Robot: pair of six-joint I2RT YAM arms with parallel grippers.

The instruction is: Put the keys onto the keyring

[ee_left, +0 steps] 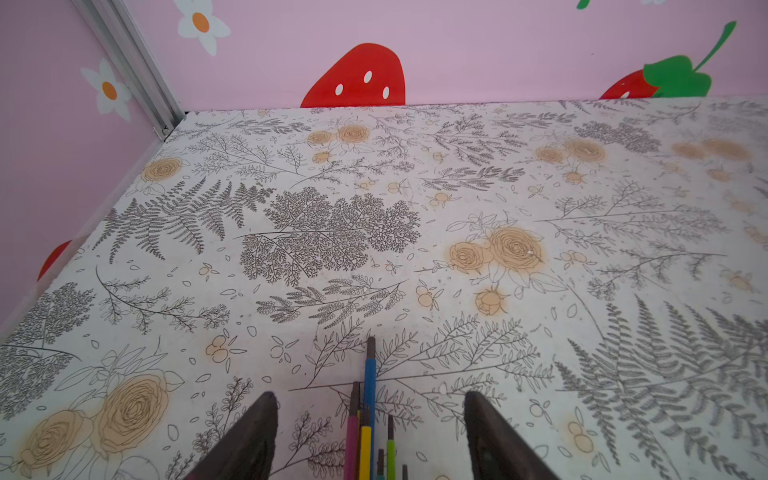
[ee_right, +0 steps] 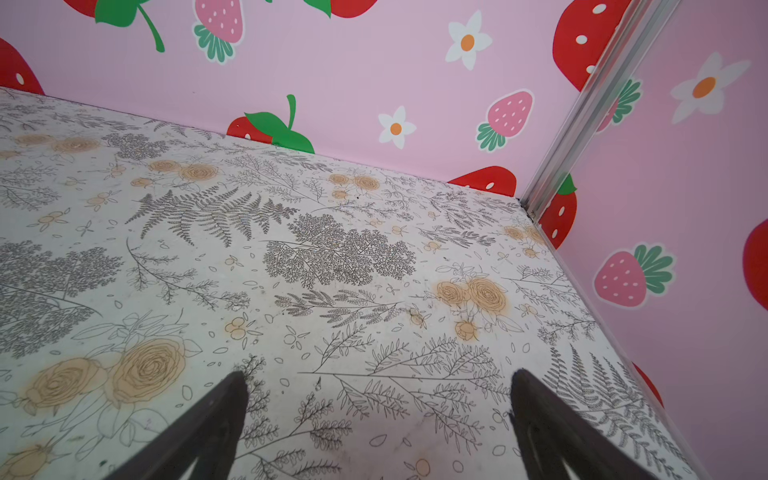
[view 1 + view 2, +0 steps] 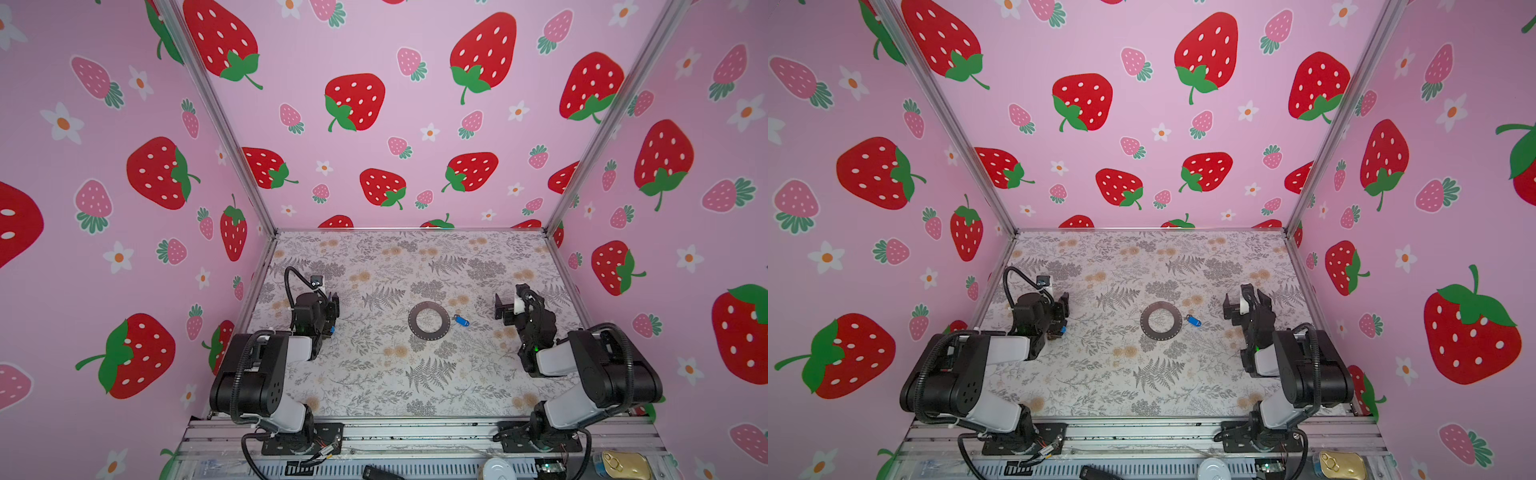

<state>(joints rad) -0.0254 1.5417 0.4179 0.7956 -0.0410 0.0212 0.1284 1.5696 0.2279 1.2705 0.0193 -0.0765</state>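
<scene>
Fern-and-rose print tabletop point(image 3: 374, 374), boxed in by pink strawberry-wallpaper walls point(image 3: 374, 124). The flat dark grey ring-shaped keyring point(image 3: 429, 320) lies between both sets of fingers, nearer the right gripper point(image 2: 378, 374). The small blue oval plastic keys point(image 3: 461, 321) sit just beside it, on that gripper's side. The left gripper point(image 1: 370, 395) is partly open and the right one gapes wide, both holding nothing.

Bright, even, soft light all over, no glare, barely any shadows on the desk point(image 3: 374, 386). Heavy fisheye bending toward the edges in both top views. Wrist shots crisp just past the fingers point(image 1: 245, 440), softer and smeary on the fingers themselves, mushy far beyond them.
</scene>
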